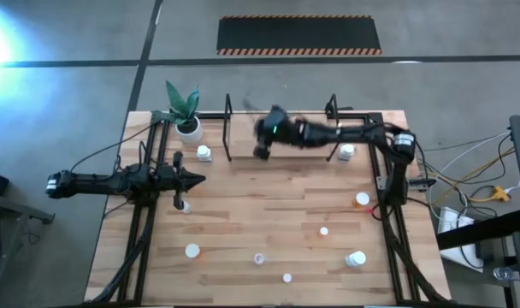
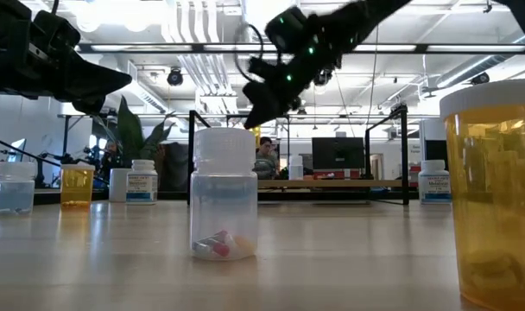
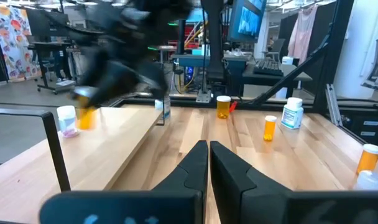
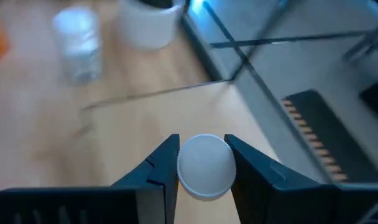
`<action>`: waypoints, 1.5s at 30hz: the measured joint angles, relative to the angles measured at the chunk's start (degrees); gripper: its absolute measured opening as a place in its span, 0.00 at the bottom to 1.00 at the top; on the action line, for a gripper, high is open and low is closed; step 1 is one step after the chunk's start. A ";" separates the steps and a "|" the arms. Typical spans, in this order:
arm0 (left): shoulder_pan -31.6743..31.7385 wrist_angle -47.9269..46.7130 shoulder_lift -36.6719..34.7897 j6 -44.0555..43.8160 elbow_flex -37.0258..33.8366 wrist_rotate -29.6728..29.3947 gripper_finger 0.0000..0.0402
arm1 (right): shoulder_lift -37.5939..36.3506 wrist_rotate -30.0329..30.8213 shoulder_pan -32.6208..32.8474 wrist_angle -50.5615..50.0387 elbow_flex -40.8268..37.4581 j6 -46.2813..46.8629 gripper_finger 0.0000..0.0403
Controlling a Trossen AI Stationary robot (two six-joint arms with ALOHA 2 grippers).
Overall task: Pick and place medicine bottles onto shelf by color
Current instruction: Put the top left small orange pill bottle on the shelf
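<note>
The right arm is reaching out across the far side of the table, its right gripper pinching a white-capped bottle between both fingers. The left arm is lying low at the left side, left gripper pressed shut.

No text, number or brand can be read. The white bottles with blue-and-white labels standing far across the wooden table carry print too small to read.

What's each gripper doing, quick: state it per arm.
Left gripper: shut, empty, waiting at the table's left.
Right gripper: holding a white-capped bottle, over the shelf.
</note>
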 joint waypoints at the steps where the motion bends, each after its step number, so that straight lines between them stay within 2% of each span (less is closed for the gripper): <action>1: -0.01 -0.02 0.00 0.00 0.00 0.02 0.00 | 0.09 -2.48 -2.20 1.37 0.00 1.47 0.26; 4: 0.01 0.00 0.00 0.00 0.00 0.01 0.00 | 1.10 -7.26 -7.29 5.28 0.00 5.14 0.26; 9: 0.00 0.01 0.09 0.00 0.00 -0.01 0.00 | 4.23 -8.79 -11.17 5.82 1.22 6.09 0.26; 17: 0.01 -0.01 0.13 0.00 0.00 -0.01 0.00 | 10.88 -8.90 -12.22 0.60 8.79 4.13 0.26; 26: 0.01 0.00 0.13 0.00 0.00 -0.01 0.00 | 17.77 -8.80 -13.42 -10.32 19.16 2.58 0.26; 35: 0.01 0.01 0.13 0.00 0.00 0.01 0.00 | 18.64 -8.84 -13.32 -11.09 20.13 2.03 0.26; 39: 0.02 0.00 0.13 0.00 0.00 -0.01 0.00 | 18.42 -8.84 -13.32 -11.55 20.13 1.37 0.31; 45: 0.02 0.00 0.13 0.00 0.00 0.01 0.00 | 18.40 -8.88 -13.32 -11.76 20.02 0.71 0.46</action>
